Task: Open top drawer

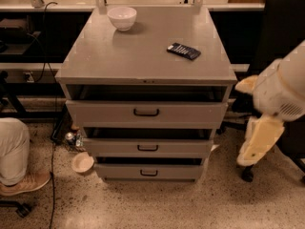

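The top drawer (190,113) is the tallest grey front of three in a grey metal cabinet, with a small dark bar handle (146,112) at its centre. It stands slightly out, with a dark gap between it and the cabinet top. My gripper (257,142) is a cream part hanging from the white arm (281,87), to the right of the cabinet at drawer height. It is apart from the cabinet and holds nothing that I can see.
A white bowl (122,17) and a dark remote (183,51) lie on the cabinet top (143,56). Two shallower drawers (147,148) sit below. A person's leg and shoe (16,161) and a small bowl (82,162) are on the floor at left. A black chair (286,27) stands at right.
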